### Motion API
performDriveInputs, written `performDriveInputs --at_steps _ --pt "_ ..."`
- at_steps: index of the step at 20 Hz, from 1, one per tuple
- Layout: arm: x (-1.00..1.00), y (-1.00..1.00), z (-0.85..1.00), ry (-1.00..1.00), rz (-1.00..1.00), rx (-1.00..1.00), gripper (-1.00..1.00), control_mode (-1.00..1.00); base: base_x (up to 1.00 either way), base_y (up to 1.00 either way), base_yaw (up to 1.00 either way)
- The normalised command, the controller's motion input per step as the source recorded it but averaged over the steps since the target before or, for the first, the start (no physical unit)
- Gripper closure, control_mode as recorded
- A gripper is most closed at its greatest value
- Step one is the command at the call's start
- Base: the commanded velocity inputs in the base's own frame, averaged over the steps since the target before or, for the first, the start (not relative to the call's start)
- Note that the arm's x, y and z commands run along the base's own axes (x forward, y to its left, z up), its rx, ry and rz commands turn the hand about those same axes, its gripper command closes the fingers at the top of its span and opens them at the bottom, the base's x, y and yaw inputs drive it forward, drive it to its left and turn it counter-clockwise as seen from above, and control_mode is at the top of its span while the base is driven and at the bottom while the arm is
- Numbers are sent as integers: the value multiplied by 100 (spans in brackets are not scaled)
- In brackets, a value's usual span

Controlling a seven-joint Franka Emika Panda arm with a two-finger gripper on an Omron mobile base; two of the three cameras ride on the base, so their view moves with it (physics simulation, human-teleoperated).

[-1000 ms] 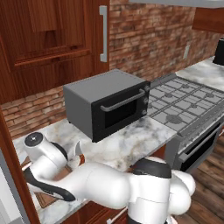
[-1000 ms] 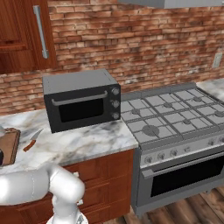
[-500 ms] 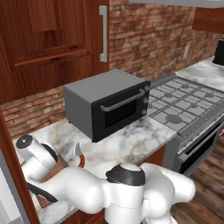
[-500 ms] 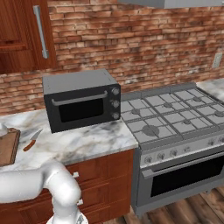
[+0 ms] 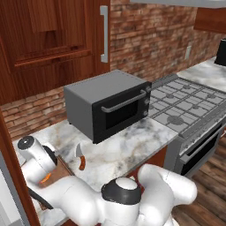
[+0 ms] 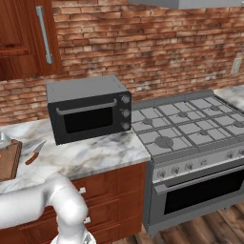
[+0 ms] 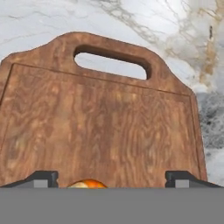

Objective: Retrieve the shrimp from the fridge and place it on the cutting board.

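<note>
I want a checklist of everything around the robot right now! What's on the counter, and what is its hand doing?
Surface: marble counter, bare between the items on it.
Job's things: cutting board lies flat on the counter, handle slot away from the hand; the orange shrimp peeks up between the fingertips, lying on the board. No fridge shelves seen.
Clutter: a knife with a reddish handle lies on the counter beside the board.
Hand: hand hovers low over the board; it is open and does not grip the shrimp.
Cables: nothing seen.
Surroundings: dark toaster oven on the counter, gas stove beside it, brick wall behind, wooden cabinets.
</note>
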Motion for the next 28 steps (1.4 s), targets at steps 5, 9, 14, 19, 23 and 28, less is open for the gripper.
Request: performDriveInputs --at_steps 5,9,14,19,23,28 --pt "-56 -15 1 0 0 1 -100 -100 0 0 0" --pt "-100 -46 46 -4 0 15 -100 -100 0 0 0" --pt "-100 -69 87 -4 0 25 -100 -100 0 0 0" --pt "-100 -88 98 -21 0 31 -100 -100 0 0 0" --pt "-100 -100 54 -37 0 28 -100 -100 0 0 0" --pt "-100 -100 15 -36 0 18 -100 -100 0 0 0"
